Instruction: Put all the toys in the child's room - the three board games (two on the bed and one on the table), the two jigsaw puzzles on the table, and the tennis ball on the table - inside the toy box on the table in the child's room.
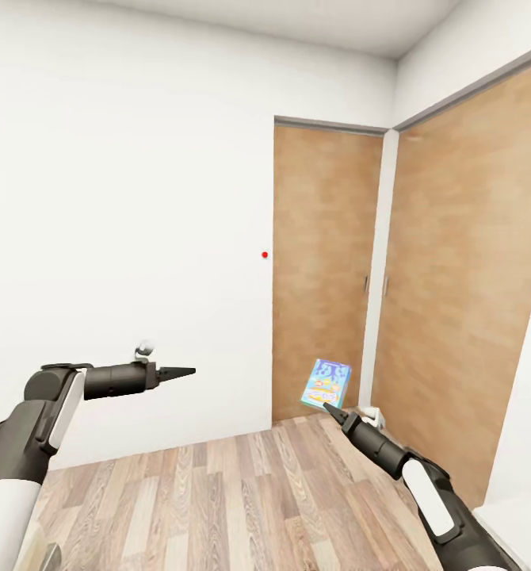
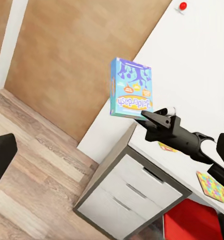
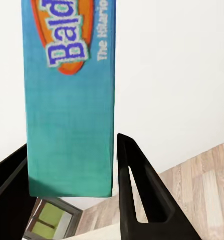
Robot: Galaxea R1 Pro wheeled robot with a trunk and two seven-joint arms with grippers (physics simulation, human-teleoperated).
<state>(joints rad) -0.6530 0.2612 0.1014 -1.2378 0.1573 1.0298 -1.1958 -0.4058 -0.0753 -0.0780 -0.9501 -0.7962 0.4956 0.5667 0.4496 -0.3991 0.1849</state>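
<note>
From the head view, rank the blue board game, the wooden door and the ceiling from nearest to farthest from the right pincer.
1. blue board game: gripped in the right pincer.
2. wooden door: just behind it.
3. ceiling: far overhead.

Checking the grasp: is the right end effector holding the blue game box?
Yes. The right end effector has its fingers closed on either side of the blue game box.
</note>
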